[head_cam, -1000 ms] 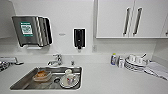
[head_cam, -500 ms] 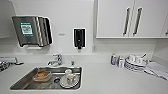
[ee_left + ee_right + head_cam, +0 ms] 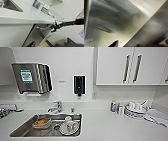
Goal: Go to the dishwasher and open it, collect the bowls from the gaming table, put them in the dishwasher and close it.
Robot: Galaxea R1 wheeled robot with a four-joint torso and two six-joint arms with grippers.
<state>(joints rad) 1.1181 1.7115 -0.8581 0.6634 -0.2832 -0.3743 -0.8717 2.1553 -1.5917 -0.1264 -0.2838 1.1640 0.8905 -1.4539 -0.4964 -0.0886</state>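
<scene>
The dishwasher (image 3: 36, 36) has a brushed steel front under the white counter (image 3: 25, 18), with a horizontal bar handle (image 3: 41, 29). My right gripper (image 3: 54, 26) reaches in on its dark arm to the end of that handle, its fingers spread above and below the bar. In the right wrist view the steel front (image 3: 115, 18) is very close, with one dark fingertip (image 3: 114, 43) before it. My left gripper (image 3: 51, 43) hangs back from the door, open, with its fingertips (image 3: 32, 44) wide apart. The gaming table and the bowls are out of view.
A steel sink (image 3: 25, 128) holds a brownish container (image 3: 41, 122) and a cup on a plate (image 3: 70, 127). A stack of plates with cups (image 3: 135, 110) stands on the counter at the right. Wall cabinets (image 3: 130, 65), a towel dispenser (image 3: 31, 78) and a soap dispenser (image 3: 79, 85) hang above.
</scene>
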